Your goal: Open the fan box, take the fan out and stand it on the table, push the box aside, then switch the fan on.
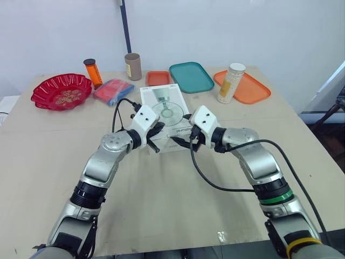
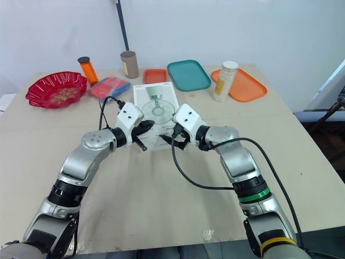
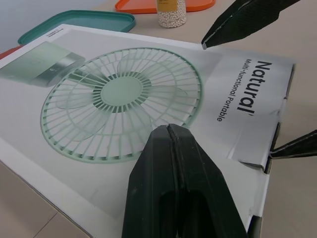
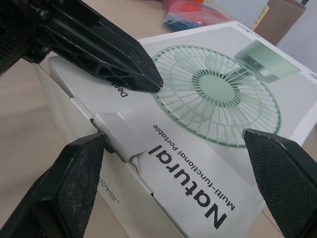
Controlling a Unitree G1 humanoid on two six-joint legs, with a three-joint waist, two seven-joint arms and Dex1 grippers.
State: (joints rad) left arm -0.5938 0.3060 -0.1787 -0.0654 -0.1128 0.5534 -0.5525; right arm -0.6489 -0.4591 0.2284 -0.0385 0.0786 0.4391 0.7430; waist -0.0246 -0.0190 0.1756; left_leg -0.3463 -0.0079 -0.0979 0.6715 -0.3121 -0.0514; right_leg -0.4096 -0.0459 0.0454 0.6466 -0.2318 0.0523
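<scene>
Your left gripper (image 3: pixel 170 128) is pinched shut over the near end of the fan box (image 1: pixel 164 108), your right gripper (image 4: pixel 172 136) spread wide across its front flap — box lying flat mid-way up the table (image 1: pixel 161 205), teal tray (image 1: pixel 191 77) and orange tray (image 1: pixel 254 89) beyond it.

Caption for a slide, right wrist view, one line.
Open right end effector at the end flap of the fan box, shut left end effector poised over the box.
</scene>
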